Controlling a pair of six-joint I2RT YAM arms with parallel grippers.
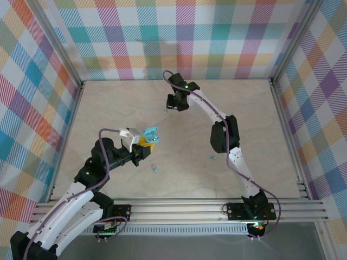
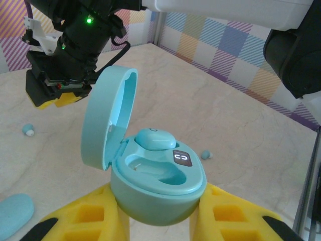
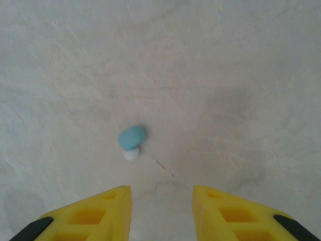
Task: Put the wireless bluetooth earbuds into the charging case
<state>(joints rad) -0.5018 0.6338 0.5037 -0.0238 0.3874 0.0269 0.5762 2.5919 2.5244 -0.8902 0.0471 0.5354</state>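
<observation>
Left gripper (image 2: 159, 223) clamps charging case (image 2: 155, 193); right gripper (image 3: 161, 206) gapes over marbled table (image 3: 225, 75), plaid walls (image 1: 190, 38).

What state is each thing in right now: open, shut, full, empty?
charging case: lid open, one slot empty.
seated earbud: in the case's other slot.
left gripper: shut on the charging case.
right gripper: open, empty.
loose earbud: lying on the table ahead of the right gripper's fingers.

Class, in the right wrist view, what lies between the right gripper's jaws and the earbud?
Nothing but bare table: the right wrist view shows the earbud lying clear of the right gripper.
</observation>
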